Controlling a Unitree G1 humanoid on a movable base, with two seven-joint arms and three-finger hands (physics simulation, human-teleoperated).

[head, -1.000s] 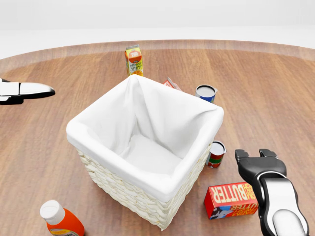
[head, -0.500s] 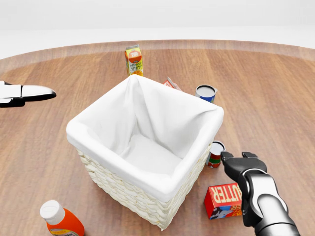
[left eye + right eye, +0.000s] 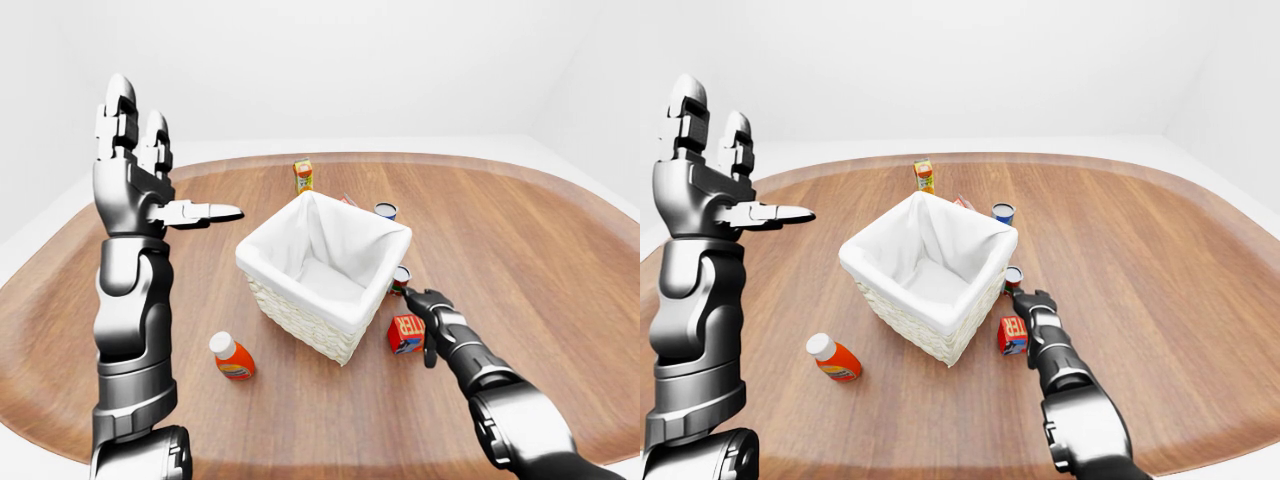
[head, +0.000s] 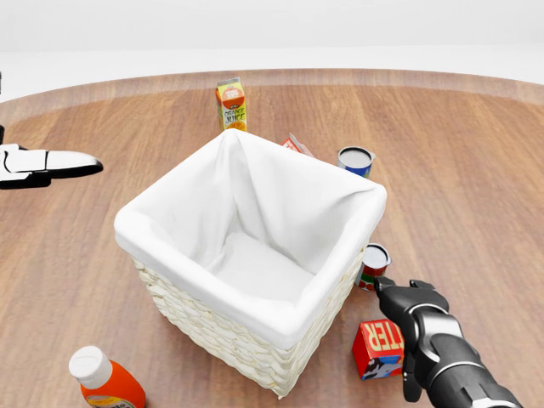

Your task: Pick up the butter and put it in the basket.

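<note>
The butter (image 4: 378,346) is a red box lying on the wooden table, right of the basket's lower corner. My right hand (image 4: 405,325) lies over the box's right part with its fingers (image 4: 382,286) spread about it, not closed round it. The wicker basket (image 4: 138,224) has a white cloth liner, stands in the middle of the head view and holds nothing. My left hand (image 3: 160,165) is raised high at the left of the left-eye view, open and empty, far from the butter.
A small tomato can (image 4: 372,265) stands just above the butter, against the basket. A blue can (image 4: 354,160), a red packet (image 4: 297,144) and a juice carton (image 4: 230,104) stand beyond the basket. An orange bottle (image 4: 104,381) lies at bottom left.
My right hand has moved left and down onto the butter, covering most of its label. The left hand has barely shifted. The basket and the other things have not moved.
</note>
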